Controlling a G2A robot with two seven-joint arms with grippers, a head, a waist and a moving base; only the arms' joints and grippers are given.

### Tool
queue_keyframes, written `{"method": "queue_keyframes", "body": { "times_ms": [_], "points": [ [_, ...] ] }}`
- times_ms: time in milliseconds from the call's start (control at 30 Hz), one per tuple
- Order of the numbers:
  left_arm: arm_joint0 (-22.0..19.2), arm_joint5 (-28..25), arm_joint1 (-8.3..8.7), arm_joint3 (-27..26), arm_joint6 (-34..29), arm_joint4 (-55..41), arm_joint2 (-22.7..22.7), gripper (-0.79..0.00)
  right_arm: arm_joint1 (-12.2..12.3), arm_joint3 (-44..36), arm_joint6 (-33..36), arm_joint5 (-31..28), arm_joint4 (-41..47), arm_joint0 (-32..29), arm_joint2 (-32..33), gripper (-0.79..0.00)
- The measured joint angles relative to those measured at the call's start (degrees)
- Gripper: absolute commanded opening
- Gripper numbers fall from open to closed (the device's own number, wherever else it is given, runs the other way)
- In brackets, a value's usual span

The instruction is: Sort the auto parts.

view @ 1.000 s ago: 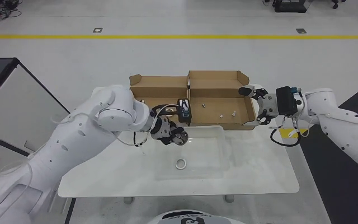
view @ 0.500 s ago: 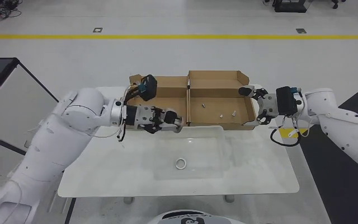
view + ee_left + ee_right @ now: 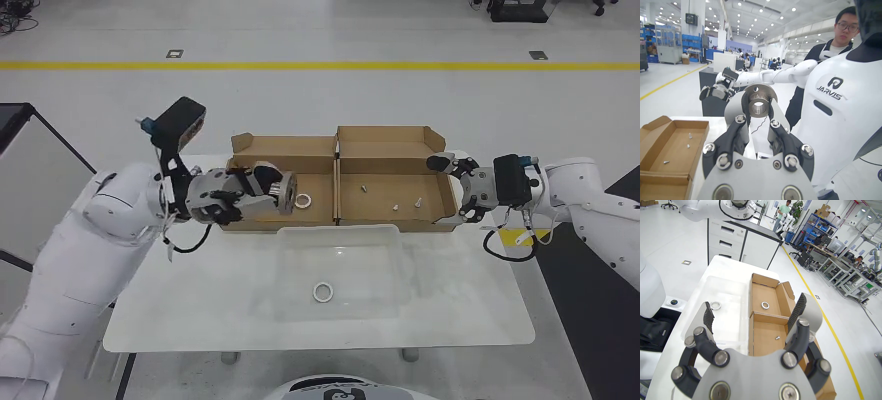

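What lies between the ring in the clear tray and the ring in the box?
Top view: only the box wall and tray rim, plus bare tray floor, separate tray ring from box ring.

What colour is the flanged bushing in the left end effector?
Silver-grey metal flanged bushing; clearest in the left wrist view.

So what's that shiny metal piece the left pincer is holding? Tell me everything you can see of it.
It is a grey, steel-looking round flanged sleeve: a wide flat disc with one small drilled hole, a ridged band, then a narrower hollow tube with a smooth bore. The left pincer clamps the tube between its black pads, bore towards the wrist. From above it hangs over the left brown cardboard box, apparently clear of it.
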Motion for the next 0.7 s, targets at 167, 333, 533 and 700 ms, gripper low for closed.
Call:
{"method": "queue_keyframes", "body": {
  "times_ms": [167,333,533,700],
  "points": [
    [0.6,0.0,-1.01,-2.6,0.0,-7.7,-2.1,-0.785,0.0,0.0,0.0,0.0,0.0,0.0,0.0,0.0],
    [1.8,0.0,-2.6,-6.1,0.0,-15.0,-4.1,-0.785,0.0,0.0,0.0,0.0,0.0,0.0,0.0,0.0],
    [3.9,0.0,-4.95,-9.1,0.0,-19.3,-5.4,-0.785,0.0,0.0,0.0,0.0,0.0,0.0,0.0,0.0],
    [5.4,0.0,-7.08,-11.2,0.0,-22.3,-6.2,-0.785,0.0,0.0,0.0,0.0,0.0,0.0,0.0,0.0]
  ]
}}
